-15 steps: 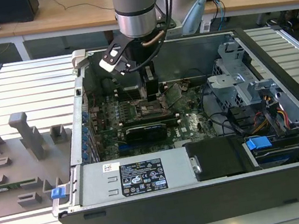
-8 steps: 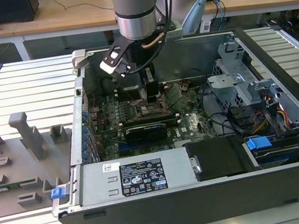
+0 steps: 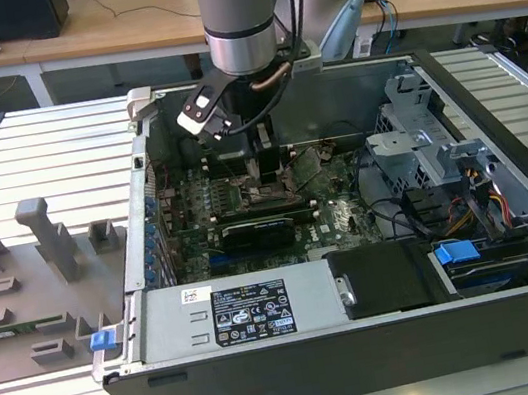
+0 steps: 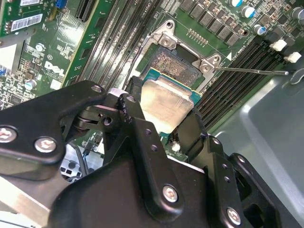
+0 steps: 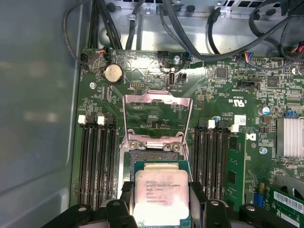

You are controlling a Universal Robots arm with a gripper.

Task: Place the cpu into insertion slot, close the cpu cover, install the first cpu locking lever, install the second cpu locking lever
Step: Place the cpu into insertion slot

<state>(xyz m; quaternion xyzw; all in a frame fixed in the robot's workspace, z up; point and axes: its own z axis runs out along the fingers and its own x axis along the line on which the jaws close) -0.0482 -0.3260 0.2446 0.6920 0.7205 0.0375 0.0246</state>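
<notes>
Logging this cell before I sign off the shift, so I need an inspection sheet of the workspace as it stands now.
Surface: slatted metal table carrying an open computer case.
Job's things: cpu held over the insertion slot, not seated; cpu cover standing open.
Clutter: grey fixture tray at the exterior view's left, with a blue clip beside it.
Grippers: gripper shut on the cpu.
Cables: black cables beyond the motherboard; coloured leads by the drive bays.
Surroundings: wooden desks behind the table.
</notes>
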